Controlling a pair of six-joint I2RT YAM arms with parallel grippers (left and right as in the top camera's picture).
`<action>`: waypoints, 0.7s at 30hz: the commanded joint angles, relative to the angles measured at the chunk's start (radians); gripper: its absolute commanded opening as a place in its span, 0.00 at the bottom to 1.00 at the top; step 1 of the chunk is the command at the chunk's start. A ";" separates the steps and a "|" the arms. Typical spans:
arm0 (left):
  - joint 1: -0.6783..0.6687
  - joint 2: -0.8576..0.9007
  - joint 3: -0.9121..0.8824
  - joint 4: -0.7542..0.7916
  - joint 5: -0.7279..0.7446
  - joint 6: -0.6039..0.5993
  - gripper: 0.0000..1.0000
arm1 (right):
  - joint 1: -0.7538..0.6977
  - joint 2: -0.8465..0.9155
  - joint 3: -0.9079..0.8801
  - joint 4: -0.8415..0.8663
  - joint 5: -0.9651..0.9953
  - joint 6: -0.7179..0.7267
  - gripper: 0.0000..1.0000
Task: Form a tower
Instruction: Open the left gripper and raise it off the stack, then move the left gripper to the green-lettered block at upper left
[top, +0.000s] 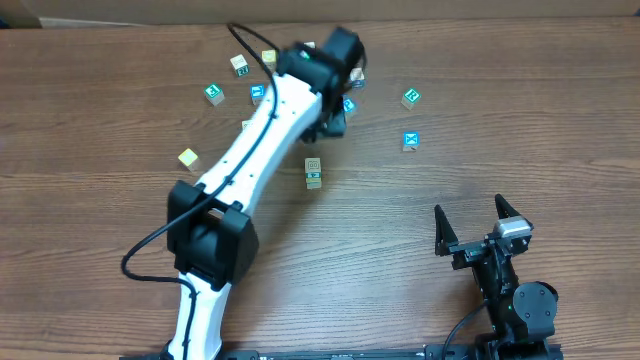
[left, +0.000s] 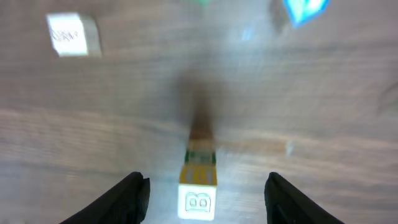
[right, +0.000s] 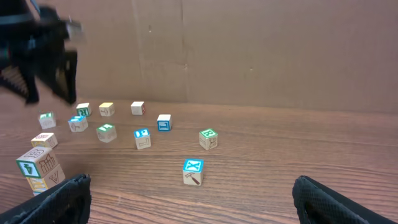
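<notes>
standing by the table (top: 90, 210), i see the tower (top: 313, 173) upright on the wood near the middle, a narrow stack of little cream cubes with green marks on their sides. its top face is cream with a faint printed letter, not blue; how many cubes it has i cannot tell. the left arm (top: 260, 140) stretches from the near edge out over the table, and its wrist end hangs just beyond the tower on the far side, apart from it. seen from that wrist, the left gripper (left: 206, 183) has its jaws partly spread, a dark fingertip (left: 127, 199) on each side of the stack's top with bare wood showing in both gaps. it has hold of nothing. that view is blurred.

the right gripper (top: 469, 210) sits low at the near right, well apart from the tower, its jaws spread wide and empty.

loose cubes lie scattered over the far half of the table. a blue-faced cube with a white x (top: 410, 141) lies to the right of the tower, with a green-marked cube (top: 411, 97) beyond it. a plain cream cube (top: 188, 158) lies left of the arm, and a cluster of small cubes (top: 240, 65) sits farther back on the left. a cardboard wall (right: 249, 50) stands behind the table.
</notes>
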 joint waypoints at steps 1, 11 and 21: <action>0.096 0.003 0.103 0.021 -0.004 0.065 0.62 | 0.007 -0.009 -0.010 0.003 0.006 -0.001 1.00; 0.336 0.005 0.081 0.169 -0.011 0.208 0.83 | 0.007 -0.009 -0.010 0.003 0.006 -0.002 1.00; 0.484 0.018 -0.090 0.351 -0.014 0.325 0.83 | 0.007 -0.009 -0.010 0.003 0.006 -0.001 1.00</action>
